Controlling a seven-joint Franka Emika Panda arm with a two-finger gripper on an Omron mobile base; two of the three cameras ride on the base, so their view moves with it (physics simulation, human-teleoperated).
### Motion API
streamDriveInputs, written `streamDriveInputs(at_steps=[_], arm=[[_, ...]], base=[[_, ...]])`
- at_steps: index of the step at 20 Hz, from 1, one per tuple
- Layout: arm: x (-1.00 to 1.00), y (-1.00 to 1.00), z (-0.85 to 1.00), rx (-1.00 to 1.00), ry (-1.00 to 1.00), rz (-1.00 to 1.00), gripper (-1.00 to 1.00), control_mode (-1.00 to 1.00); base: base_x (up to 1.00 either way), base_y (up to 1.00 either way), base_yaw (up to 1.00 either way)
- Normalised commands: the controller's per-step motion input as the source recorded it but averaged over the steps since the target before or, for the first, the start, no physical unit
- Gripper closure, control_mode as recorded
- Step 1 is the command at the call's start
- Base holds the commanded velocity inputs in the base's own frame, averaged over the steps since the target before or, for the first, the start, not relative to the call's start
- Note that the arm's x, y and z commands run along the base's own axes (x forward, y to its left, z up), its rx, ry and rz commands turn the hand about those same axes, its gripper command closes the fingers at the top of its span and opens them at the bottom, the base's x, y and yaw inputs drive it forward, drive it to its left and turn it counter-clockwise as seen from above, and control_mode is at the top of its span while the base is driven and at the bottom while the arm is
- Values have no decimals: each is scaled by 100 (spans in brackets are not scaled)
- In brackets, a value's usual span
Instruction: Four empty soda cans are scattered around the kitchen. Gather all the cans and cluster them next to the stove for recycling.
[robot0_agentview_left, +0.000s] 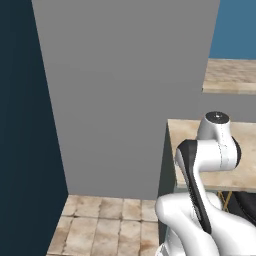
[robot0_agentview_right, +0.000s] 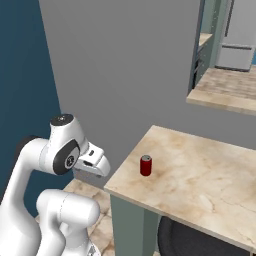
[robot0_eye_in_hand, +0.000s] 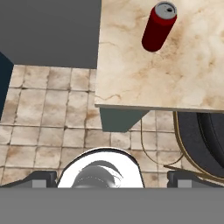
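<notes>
Jaws spread wide apart and holding nothing: in the hand view the gripper (robot0_eye_in_hand: 111, 177) looks down with one dark fingertip (robot0_eye_in_hand: 43, 177) at each lower corner, over the brown tiled floor (robot0_eye_in_hand: 48, 118) just off the corner of the desk (robot0_eye_in_hand: 144, 83). One red soda can (robot0_agentview_right: 145, 165) with a silvery top stands upright on the beige marble desk (robot0_agentview_right: 200, 180), near the edge that faces the arm and well apart from the gripper; in the hand view the soda can (robot0_eye_in_hand: 158, 27) sits toward the top. From the right base view the white hand hangs just beside the desk's corner. A plain grey wall (robot0_agentview_left: 125, 90) rises behind, with dark blue wall (robot0_agentview_left: 25, 125) to its left. A dark round seat (robot0_eye_in_hand: 210, 140) with a thin brass-coloured frame shows under the desk's edge.
</notes>
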Motion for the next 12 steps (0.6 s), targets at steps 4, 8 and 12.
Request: streamDriveInputs(at_steps=[4,8,12], arm=[[0,0,0,0,0,0,-100,100],[0,0,0,0,0,0,-100,100],[0,0,0,0,0,0,-100,100]], base=[[33,23,-11],[16,18,-10],[1,0,0]])
